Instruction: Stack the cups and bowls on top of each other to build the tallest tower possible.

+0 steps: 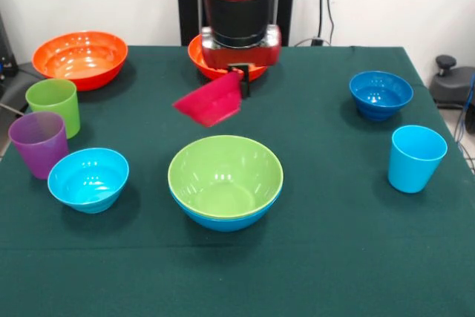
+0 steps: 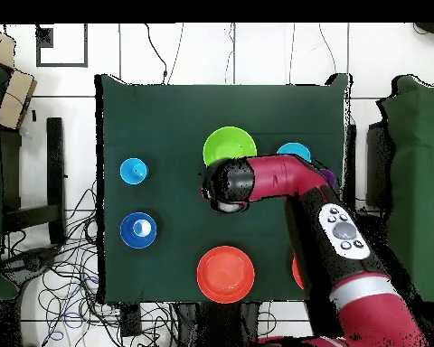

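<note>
My gripper (image 1: 239,79) is shut on the rim of the small magenta bowl (image 1: 211,100) and holds it tilted in the air, just behind the tower. The tower is the large lime green bowl (image 1: 225,176) nested in the large blue bowl (image 1: 223,223) at the table's middle front. In the overhead view the arm's head (image 2: 225,188) sits just below the lime green bowl (image 2: 230,145) and hides the magenta bowl. The cyan bowl (image 1: 88,178), purple cup (image 1: 38,142) and lime green cup (image 1: 54,104) stand at the left. The dark blue bowl (image 1: 380,93) and light blue cup (image 1: 415,157) stand at the right.
One orange bowl (image 1: 79,57) stands at the far left corner. The second orange bowl (image 1: 204,61) is partly hidden behind the gripper. The green table (image 1: 319,257) ends close to the cups on both sides. Cables lie on the floor around it (image 2: 67,298).
</note>
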